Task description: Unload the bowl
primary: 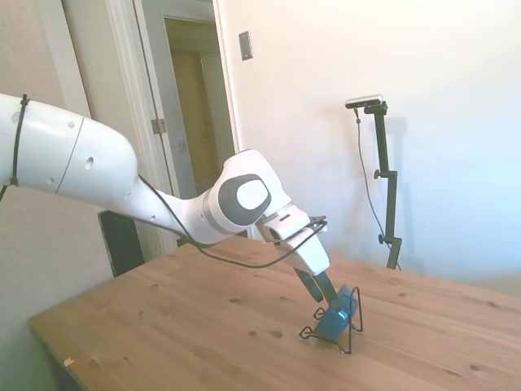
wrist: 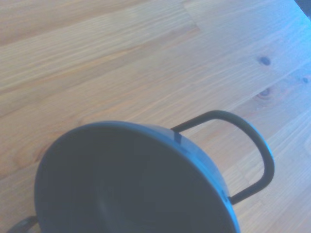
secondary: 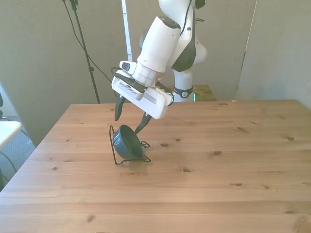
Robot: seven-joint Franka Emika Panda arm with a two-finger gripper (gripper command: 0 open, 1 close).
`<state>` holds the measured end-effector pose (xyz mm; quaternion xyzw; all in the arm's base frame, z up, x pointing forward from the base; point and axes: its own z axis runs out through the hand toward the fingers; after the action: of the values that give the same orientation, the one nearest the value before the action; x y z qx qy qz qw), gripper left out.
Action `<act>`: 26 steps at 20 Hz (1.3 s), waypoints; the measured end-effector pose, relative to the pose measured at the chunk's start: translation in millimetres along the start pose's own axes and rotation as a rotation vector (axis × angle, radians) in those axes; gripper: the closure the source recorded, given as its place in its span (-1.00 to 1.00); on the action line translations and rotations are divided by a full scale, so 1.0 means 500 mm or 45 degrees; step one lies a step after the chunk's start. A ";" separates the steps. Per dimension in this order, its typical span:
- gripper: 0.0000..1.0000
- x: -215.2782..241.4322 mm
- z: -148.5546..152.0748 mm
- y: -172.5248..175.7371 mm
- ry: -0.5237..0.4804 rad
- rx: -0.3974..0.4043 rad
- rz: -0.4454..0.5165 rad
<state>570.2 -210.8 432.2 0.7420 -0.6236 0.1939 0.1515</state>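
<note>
Presently the gripper (secondary: 129, 121) hangs with fingers apart astride the upper rim of the bowl (secondary: 127, 142) — glossy, rigid, likely slippery and breakable — propped on edge in the wire rack (secondary: 116, 151) directly below; pinch the rim.

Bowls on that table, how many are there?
1. The bowl leans on its side in a wire rack near the front view's left, just under the pincer. None seems hidden.

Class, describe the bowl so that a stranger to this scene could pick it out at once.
On the wooden table, toward the front view's left, stands a thin black wire rack. The bowl sits tipped on edge in it, right under the open gripper. It is the only solid thing there: small, round, glossy teal-blue.
</note>
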 end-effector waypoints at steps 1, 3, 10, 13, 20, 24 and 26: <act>-1.00 0.001 0.002 0.001 0.003 -0.008 -0.001; -1.00 0.008 0.006 0.007 0.013 -0.024 0.000; -1.00 0.031 0.013 0.021 0.038 -0.046 0.011; -1.00 0.034 0.016 0.020 0.039 -0.053 0.014; 1.00 0.040 0.039 0.016 0.041 -0.077 0.017; 1.00 0.046 0.044 0.021 0.042 -0.083 0.024; 1.00 0.048 0.045 0.022 0.042 -0.085 0.026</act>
<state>565.0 -243.9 423.6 0.7268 -0.6347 0.1867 0.1844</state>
